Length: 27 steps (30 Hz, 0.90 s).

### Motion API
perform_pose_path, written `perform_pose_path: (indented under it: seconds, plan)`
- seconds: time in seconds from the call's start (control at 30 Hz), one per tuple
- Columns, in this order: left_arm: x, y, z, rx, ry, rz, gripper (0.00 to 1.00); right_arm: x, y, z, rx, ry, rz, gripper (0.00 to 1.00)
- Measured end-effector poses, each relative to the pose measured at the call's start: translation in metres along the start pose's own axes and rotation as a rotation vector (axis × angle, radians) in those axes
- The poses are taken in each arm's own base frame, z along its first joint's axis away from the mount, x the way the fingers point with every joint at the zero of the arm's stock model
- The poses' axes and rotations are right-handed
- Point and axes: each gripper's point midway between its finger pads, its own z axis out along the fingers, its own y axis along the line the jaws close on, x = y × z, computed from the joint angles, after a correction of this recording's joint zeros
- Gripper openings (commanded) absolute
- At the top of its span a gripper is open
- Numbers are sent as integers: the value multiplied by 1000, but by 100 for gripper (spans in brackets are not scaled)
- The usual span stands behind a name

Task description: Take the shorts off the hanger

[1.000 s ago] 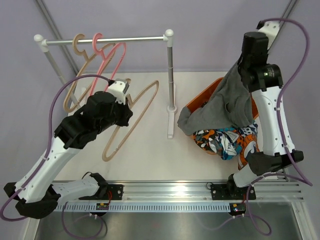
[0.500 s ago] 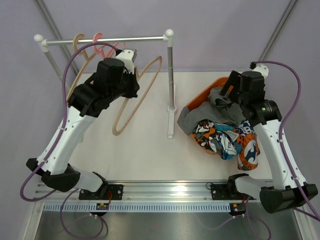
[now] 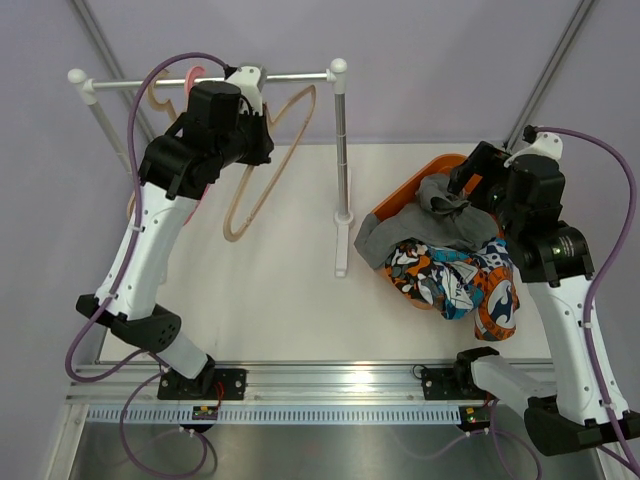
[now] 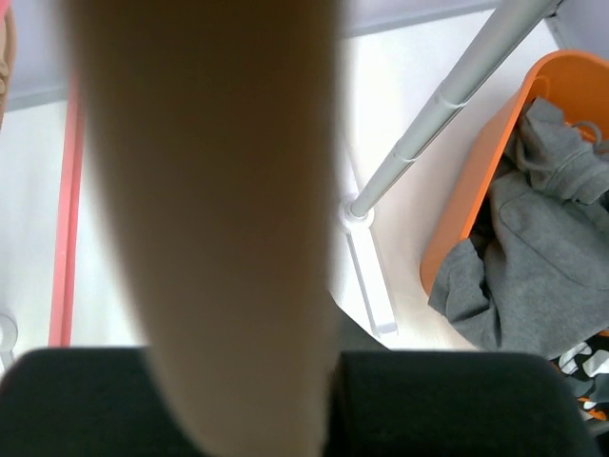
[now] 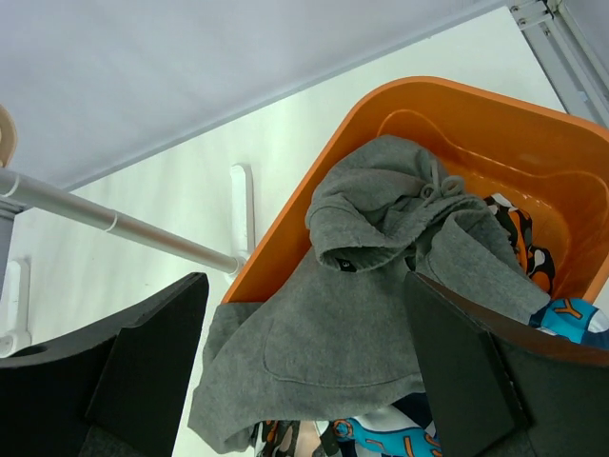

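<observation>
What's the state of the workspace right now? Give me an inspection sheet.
Surface: white table; the rack stands on it.
Job's things: grey shorts draped over the rim of the orange bin; patterned shorts bunched beside them; no shorts on any hanger.
Clutter: nothing seen.
Pincers: left pincer shut on the tan hanger, up by the rail; right pincer open and empty above the bin.
Cables: purple cables loop off both arms, one close to the rail.
Surroundings: pink hanger on the rail; plain backdrop and metal frame posts.
</observation>
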Motion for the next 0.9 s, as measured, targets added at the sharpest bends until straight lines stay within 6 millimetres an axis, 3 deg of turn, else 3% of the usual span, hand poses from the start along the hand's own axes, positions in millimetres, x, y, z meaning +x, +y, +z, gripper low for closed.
perform_pose_path:
  seconds: [0.23,0.6,0.7,0.73,0.8,0.83,0.9]
  plan:
    - [-22,3,0,3,-47,-14,0,2,7,-5,-48,11,3,92]
    - [-3,17,63,-34,48,-25,0,3,11,-28,-102,6,9,91]
    - [-8,16,72,-27,28,-27,1,1,11,-32,-109,-2,10,91]
    - [-7,16,74,-26,27,-27,11,2,11,-33,-113,-1,11,91]
    - [-8,16,78,-23,12,-25,22,5,11,-33,-117,6,10,91]
    - [-8,15,79,-21,3,-24,33,7,10,-34,-117,12,9,91]
    - [-8,16,80,-18,-10,-22,41,10,9,-34,-114,21,7,92]
